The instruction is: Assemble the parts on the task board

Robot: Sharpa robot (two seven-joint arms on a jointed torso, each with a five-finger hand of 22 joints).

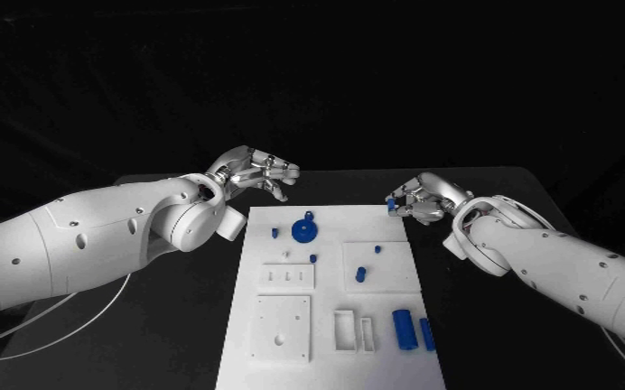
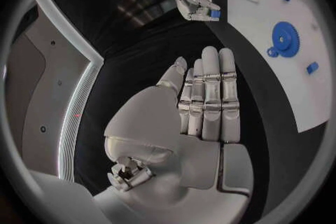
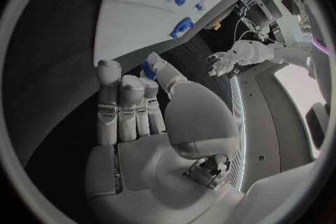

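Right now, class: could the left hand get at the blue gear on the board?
Probably yes. The left hand hovers open just off the board's far left corner, and the gear lies close by with nothing over it. The right hand, holding a small blue part, is off at the opposite corner.

Gear (image 1: 305,230) lies on task board (image 1: 391,354) far end.

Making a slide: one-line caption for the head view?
Right hand holds a small blue part beside the white task board; left hand open.
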